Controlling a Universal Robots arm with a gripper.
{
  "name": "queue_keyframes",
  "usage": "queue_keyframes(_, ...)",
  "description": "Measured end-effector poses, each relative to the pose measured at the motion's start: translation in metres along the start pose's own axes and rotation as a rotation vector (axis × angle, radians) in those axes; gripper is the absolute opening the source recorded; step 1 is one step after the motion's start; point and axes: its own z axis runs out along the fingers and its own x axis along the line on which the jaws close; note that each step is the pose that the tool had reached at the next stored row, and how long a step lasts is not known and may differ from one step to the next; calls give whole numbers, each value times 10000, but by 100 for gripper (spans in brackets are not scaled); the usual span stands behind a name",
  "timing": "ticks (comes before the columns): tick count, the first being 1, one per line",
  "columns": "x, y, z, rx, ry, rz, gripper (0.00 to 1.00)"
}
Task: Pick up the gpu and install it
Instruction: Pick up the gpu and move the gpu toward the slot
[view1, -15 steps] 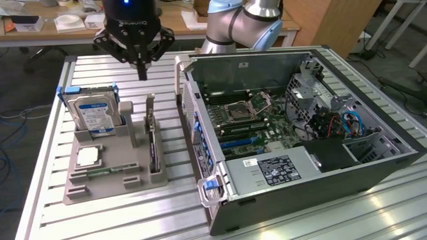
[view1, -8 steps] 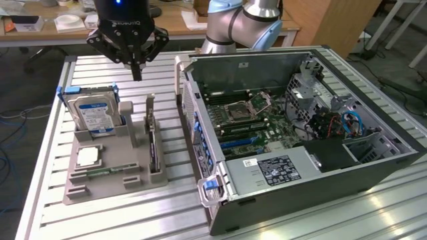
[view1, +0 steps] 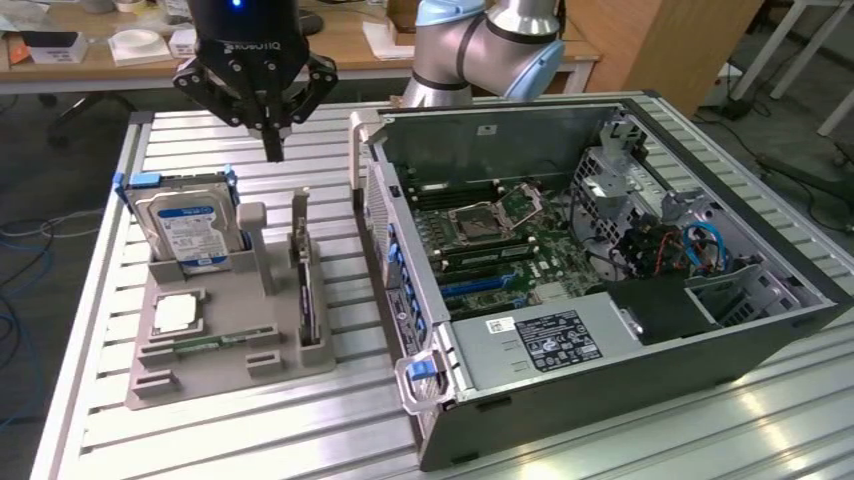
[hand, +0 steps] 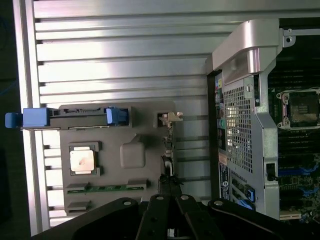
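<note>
So far nothing of the job is done, as I read it. The gpu (view1: 307, 265) stands on its long edge in a slot of the grey parts holder (view1: 227, 300), at the holder's side nearest the computer case (view1: 601, 370), with its metal bracket end toward the far side of the table. In the wrist view I see the card (hand: 168, 145) edge-on as a thin dark line.

The gripper (view1: 274, 152) hangs high above the parts holder, near the card and clear of everything. Its fingers are pressed together and carry nothing. From the wrist camera the gripper (hand: 169, 200) looks roughly in line with the card's edge, though I judge it well above it.

Both the pick and the install are left. Inside the open case the motherboard (view1: 521, 240) lies exposed, and the blue expansion slots (view1: 470, 285) hold no card.

Around the card, a hard drive (view1: 191, 225) with a blue label stands upright in its blue caddy at the holder's far end, on the exterior view's left. A processor (view1: 176, 313) lies flat and a RAM stick (view1: 214, 345) stands on its long edge nearer the camera. What crowds the work, I think, is the holder's upright rib just beside the card and the case's tall side wall with its handle (view1: 358, 150) between holder and motherboard.
</note>
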Motion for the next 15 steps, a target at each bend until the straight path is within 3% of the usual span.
queue_keyframes(3,0,0,0,0,0,0,11)
queue_keyframes(6,0,0,0,-1,-1,0,29)
queue_keyframes(8,0,0,0,0,0,0,29)
queue_keyframes(11,0,0,0,0,0,0,47)
queue_keyframes(14,0,0,0,3,-1,0,53)
queue_keyframes(15,2,0,2,25,-1,-13,59)
